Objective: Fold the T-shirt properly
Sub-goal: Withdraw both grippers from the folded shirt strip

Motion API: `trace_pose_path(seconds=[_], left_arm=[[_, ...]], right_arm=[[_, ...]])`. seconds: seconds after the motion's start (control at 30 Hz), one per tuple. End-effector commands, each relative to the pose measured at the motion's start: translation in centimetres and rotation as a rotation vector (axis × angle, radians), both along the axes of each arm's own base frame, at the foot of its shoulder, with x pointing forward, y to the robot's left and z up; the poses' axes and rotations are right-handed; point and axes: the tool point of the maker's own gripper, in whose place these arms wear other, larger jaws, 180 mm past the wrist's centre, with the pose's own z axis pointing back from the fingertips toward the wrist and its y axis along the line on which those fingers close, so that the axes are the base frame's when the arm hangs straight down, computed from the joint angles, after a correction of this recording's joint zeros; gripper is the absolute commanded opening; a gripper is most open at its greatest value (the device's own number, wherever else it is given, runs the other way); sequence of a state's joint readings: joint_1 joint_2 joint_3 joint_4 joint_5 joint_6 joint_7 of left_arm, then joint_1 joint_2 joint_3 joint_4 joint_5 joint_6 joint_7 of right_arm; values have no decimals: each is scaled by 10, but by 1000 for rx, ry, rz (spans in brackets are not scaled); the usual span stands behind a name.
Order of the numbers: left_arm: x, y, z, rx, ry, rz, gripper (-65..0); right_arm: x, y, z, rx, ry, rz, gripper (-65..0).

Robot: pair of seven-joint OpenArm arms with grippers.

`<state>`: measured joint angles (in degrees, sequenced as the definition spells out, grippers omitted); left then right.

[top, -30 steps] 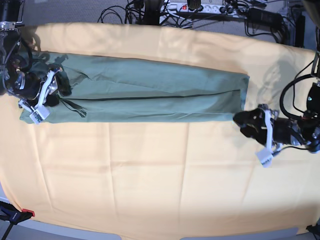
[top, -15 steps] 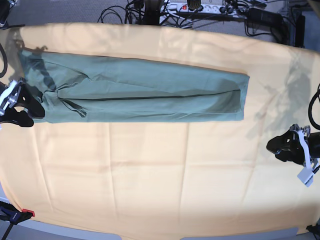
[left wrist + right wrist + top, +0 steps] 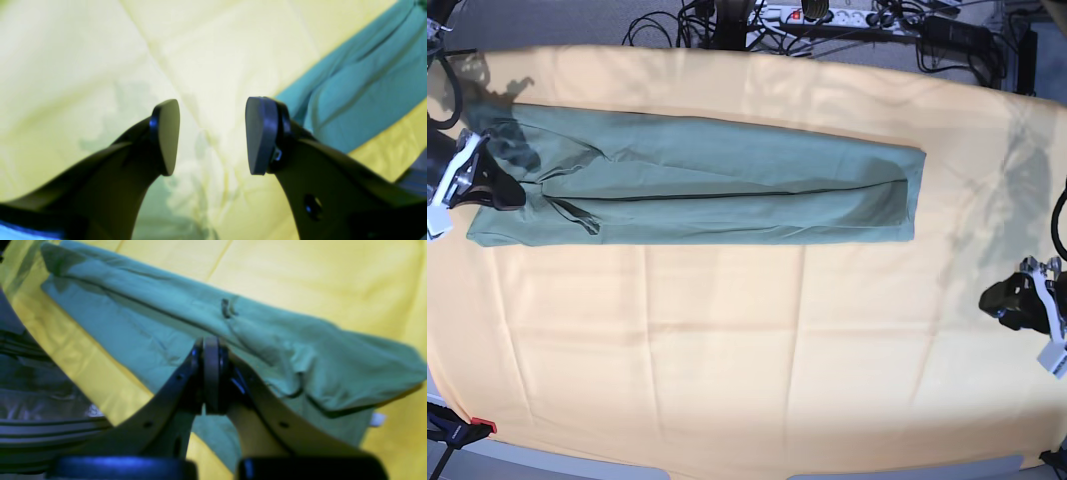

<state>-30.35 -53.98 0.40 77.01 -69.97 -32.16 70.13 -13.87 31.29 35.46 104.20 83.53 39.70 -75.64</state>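
T-shirt (image 3: 707,190) | plain | small white tag (image 3: 378,419), writing unreadable

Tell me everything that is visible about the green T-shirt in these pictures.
The T-shirt is plain sage green, of soft matte fabric like cotton, without print. It is folded lengthwise into a long narrow band, with a dark seam line along the middle and some wrinkles. It lies flat on the orange-yellow cloth. A small white tag shows at one end. The shut right hand is at that end; it is raised above the shirt, not touching it.
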Motion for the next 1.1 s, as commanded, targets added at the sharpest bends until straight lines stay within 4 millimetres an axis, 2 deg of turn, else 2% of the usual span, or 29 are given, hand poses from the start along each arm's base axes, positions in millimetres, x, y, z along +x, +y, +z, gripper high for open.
trace_pose_path(seconds=[0.0, 0.13, 0.23, 0.3, 0.33, 0.4, 0.43, 0.7, 0.9, 1.07], left_arm=[[7, 8, 28, -7, -76, 23, -316], [6, 22, 43, -45, -124, 75, -316], [-1, 33, 39, -69, -122, 113, -317], [-10, 37, 30, -90, -102, 131, -350], [-14, 39, 24, -99, -88, 138, -403], [-23, 42, 11, -106, -56, 149, -586], [-27, 42, 5, -106, -37, 153, -650], [-60, 34, -43, -158, 109, 155, -650], [-67, 17, -54, -289, 106, 158, -650], [-81, 6, -71, -373, 127, 170, -650]], right_arm=[[4, 0, 14, 6, -49, 9, -650], [5, 10, 10, 33, -49, 25, -650], [10, 9, -5, -43, -30, 13, -650], [13, 7, -16, -106, -17, 4, -650], [14, 6, -19, -125, -18, 0, -650], [17, 3, -20, -146, -30, -13, -650], [17, 2, -19, -149, -31, -15, -650], [17, 3, -20, -146, -30, -16, -650], [21, -8, -33, -260, -28, -38, -650], [19, 2, -44, -270, -9, -13, -650]])
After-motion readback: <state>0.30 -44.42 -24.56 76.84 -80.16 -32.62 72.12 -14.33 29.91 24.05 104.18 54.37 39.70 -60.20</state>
